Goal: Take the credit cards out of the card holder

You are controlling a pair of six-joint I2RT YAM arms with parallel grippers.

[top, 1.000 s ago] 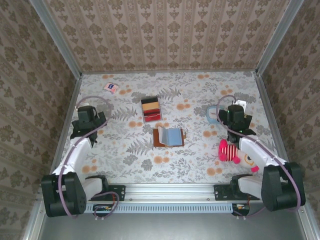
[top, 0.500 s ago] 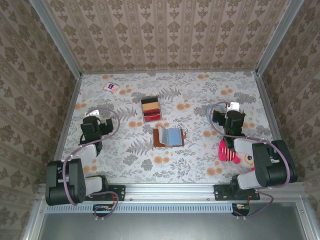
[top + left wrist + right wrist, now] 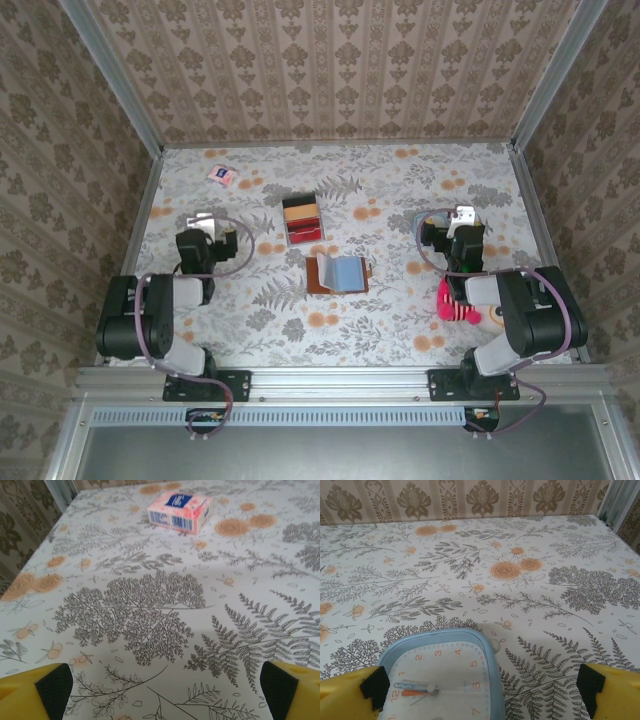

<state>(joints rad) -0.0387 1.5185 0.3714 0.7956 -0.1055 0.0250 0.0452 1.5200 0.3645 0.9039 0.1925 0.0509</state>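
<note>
Card holder [image 3: 337,273] lies open at frame centre; I cannot distinguish the credit cards inside. Left gripper [image 3: 165,690] and right gripper [image 3: 482,690] stand spread wide, empty, well apart from it. I would pin the holder with one and pinch a card edge with the other.

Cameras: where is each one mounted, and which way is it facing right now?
Top external: above and behind the arms, looking down on the table; left arm, right arm and card holder show.
Left wrist: low on the left arm, facing the far-left packet; yellow fingers at the bottom corners.
Right wrist: low on the right arm, facing the back wall over a blue clock; fingers at the bottom corners.
Shared: top external and left wrist both show the packet.
</note>
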